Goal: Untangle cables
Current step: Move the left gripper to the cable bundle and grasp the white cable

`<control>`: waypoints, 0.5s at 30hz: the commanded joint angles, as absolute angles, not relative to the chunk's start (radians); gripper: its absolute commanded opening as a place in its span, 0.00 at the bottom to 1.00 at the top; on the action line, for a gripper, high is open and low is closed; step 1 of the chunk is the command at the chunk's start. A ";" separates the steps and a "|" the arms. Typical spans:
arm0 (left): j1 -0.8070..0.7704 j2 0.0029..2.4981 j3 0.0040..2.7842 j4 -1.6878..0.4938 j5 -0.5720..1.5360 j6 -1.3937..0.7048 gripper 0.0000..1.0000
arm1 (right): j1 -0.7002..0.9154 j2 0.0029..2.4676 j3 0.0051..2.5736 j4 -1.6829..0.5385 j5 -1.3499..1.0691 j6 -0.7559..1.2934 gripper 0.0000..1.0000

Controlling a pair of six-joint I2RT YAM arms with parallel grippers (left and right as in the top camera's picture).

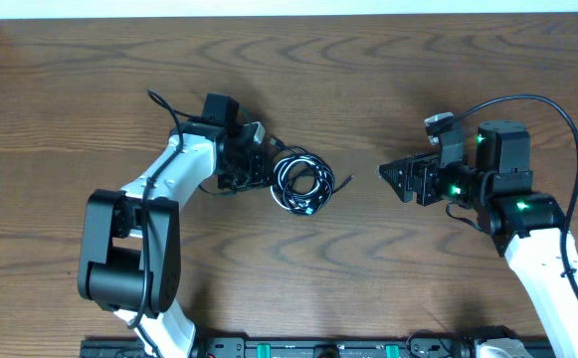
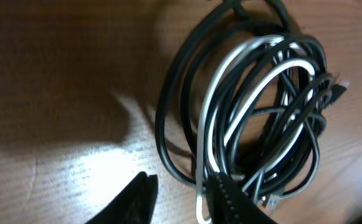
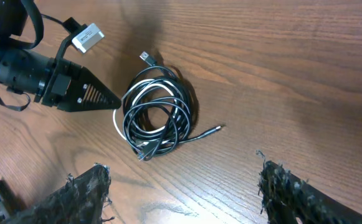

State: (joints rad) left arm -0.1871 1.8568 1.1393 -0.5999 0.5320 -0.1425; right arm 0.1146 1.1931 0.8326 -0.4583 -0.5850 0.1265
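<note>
The white-shelled left arm (image 1: 172, 167) with black joints is bent at the elbow, and its forearm slants up and to the right. At its end the black, wedge-shaped left gripper (image 1: 261, 171) points right, its two fingers (image 2: 134, 200) standing close with a narrow gap between them. Across from it the white right arm (image 1: 552, 273) rises from the near corner to a black wrist lit by small green lamps. Its black right gripper (image 1: 388, 174) points left, toward the other; the frayed, padded fingers (image 3: 84, 196) stand wide apart.

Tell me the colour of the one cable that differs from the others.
White: the white cable shows best in the left wrist view.
</note>
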 commanded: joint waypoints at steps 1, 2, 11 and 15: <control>-0.189 1.876 1.129 -0.581 0.507 -0.182 0.27 | 0.120 1.198 0.850 -0.461 -0.578 0.138 0.76; -0.189 1.876 1.125 -0.571 0.508 -0.183 0.27 | 0.120 1.198 0.849 -0.461 -0.575 0.138 0.76; -0.218 1.877 1.091 -0.525 0.507 -0.234 0.27 | 0.120 1.198 0.849 -0.467 -0.551 0.138 0.77; -0.237 1.877 1.084 -0.525 0.504 -0.234 0.23 | 0.120 1.198 0.849 -0.468 -0.551 0.138 0.77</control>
State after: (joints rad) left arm -0.2222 1.8591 1.0962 -0.5236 0.5167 -0.2230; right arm 0.1146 1.1942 0.8326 -0.4656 -0.5568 0.1265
